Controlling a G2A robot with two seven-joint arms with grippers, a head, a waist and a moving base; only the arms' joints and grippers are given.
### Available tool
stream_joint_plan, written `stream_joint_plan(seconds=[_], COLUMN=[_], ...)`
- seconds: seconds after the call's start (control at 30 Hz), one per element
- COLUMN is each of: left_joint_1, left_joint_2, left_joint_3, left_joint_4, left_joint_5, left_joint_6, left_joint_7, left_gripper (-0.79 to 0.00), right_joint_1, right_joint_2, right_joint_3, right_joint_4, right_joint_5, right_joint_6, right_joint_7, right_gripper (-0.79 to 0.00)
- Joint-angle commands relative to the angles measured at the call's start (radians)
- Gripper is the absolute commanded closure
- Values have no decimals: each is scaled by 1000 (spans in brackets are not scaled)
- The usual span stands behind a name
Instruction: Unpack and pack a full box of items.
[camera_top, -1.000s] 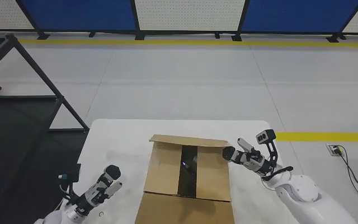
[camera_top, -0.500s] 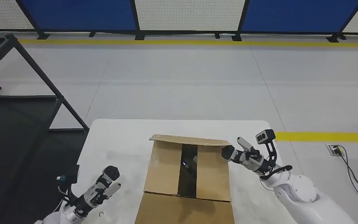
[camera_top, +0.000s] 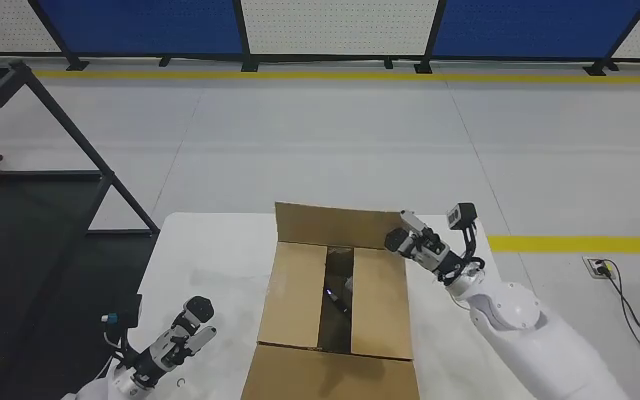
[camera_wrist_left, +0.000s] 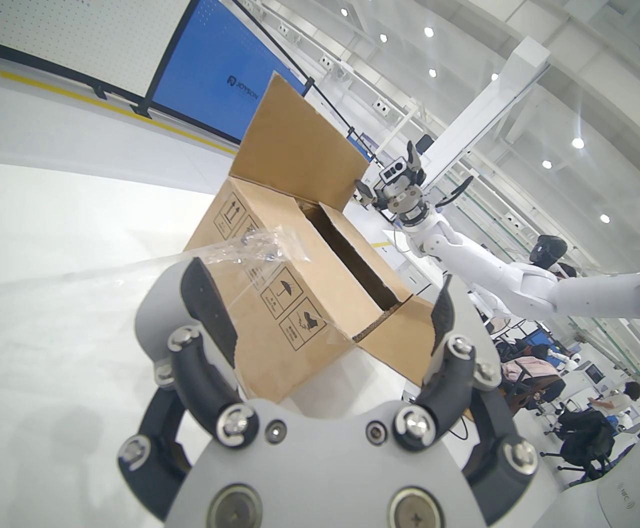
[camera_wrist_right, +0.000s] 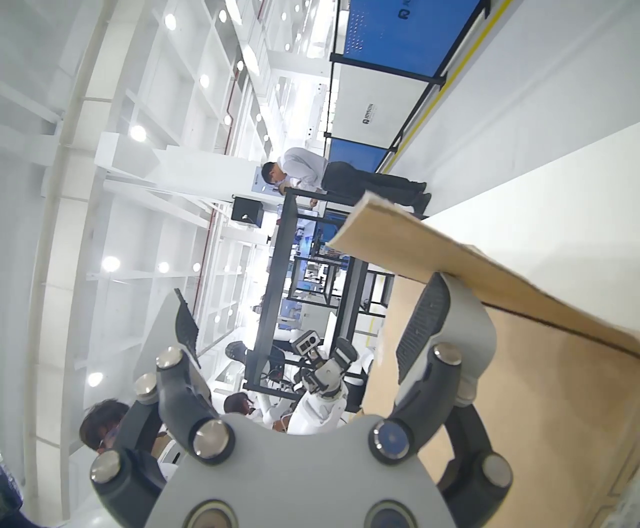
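— Standing where, the box (camera_top: 300, 310)?
— On the table (camera_top: 200, 250), toward its near side. Its far flap (camera_top: 340, 225) is upright.
— And the right claw (camera_wrist_right: 310, 295)?
— Spread wide at the right end of the flap, one finger (camera_wrist_right: 430, 320) touching it. The left claw (camera_wrist_left: 320, 282) is spread too, holding nothing, left of the box.

Floor (camera_top: 320, 140) pale grey, sealed. At 12 o'clock a partition of blue panels (camera_top: 140, 25) and white pegboard panels (camera_top: 335, 25), with a yellow floor line (camera_top: 300, 74) at its foot. A second yellow stripe (camera_top: 570, 243) at 3 o'clock, with a floor socket (camera_top: 598, 267) just beside it. Black metal frame (camera_top: 88, 153) at 9 o'clock. Round ceiling lights (camera_wrist_left: 577, 143) were lit.
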Motion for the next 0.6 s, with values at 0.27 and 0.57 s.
stream_joint_plan(seconds=[0.27,0.57], left_joint_1=[0,0], left_joint_2=[0,0], left_joint_3=[0,0], left_joint_4=[0,0], left_joint_5=[0,0], left_joint_6=[0,0], left_joint_7=[0,0], left_gripper=[-785,-785], right_joint_1=[124,209], right_joint_2=[-96,-170], right_joint_3=[-79,-137], right_joint_4=[219,348], right_joint_5=[-37,-127], right_joint_6=[38,146], right_joint_7=[-37,-48], right_gripper=[-785,-785])
